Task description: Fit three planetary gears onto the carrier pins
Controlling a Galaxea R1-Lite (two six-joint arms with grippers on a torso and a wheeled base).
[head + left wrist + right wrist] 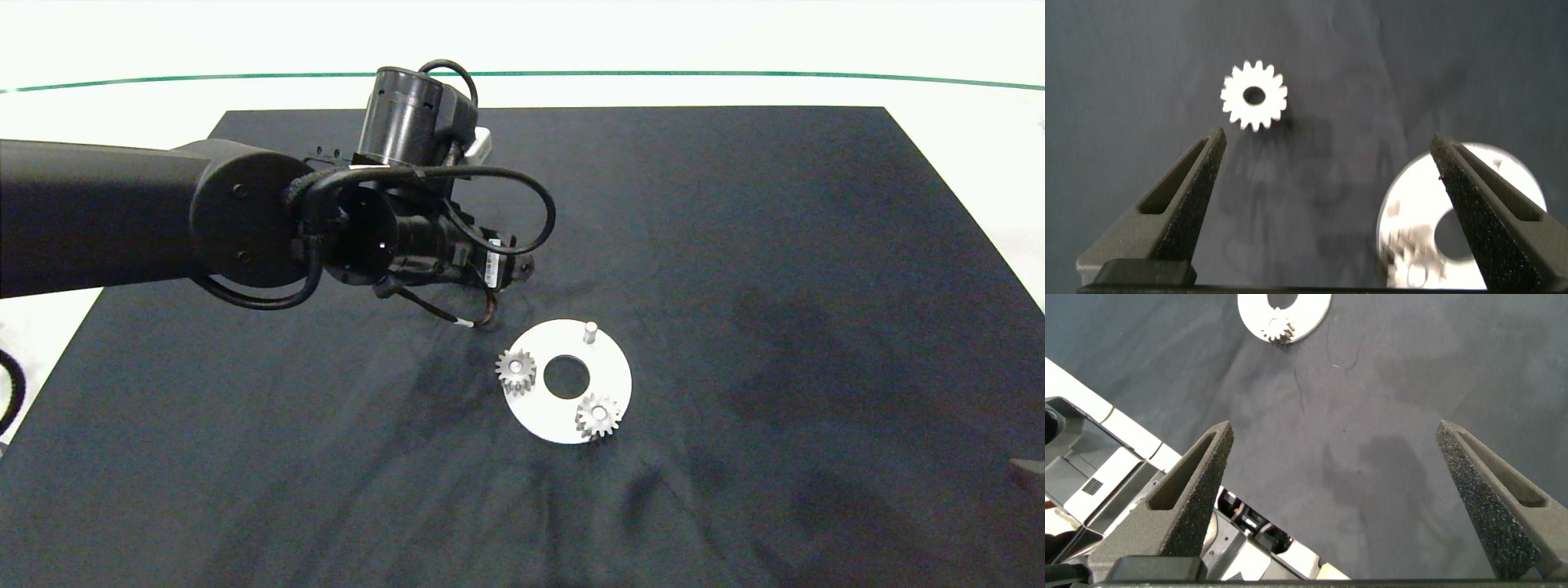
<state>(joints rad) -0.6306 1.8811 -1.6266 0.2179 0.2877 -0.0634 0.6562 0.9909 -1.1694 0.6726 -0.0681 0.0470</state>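
Observation:
The white disc (539, 408) lies on the black cloth. Two planetary gears sit on its carrier pins, one at the left (516, 369) and one at the front (598, 416). The far pin (589, 331) is bare. A third gear (1254, 95) lies flat on the cloth, just beyond my left gripper (1328, 139), which hangs open and empty above the cloth beside the disc (1413, 204). In the head view the left arm's wrist (408, 220) hides that gear. My right gripper (1333, 429) is open and empty, far from the disc (1310, 310).
The black cloth (775, 286) covers most of the white table, whose far edge carries a green line (571, 73). The robot's own base (1094, 474) shows under the right gripper. A cable loops off the left wrist (539, 212).

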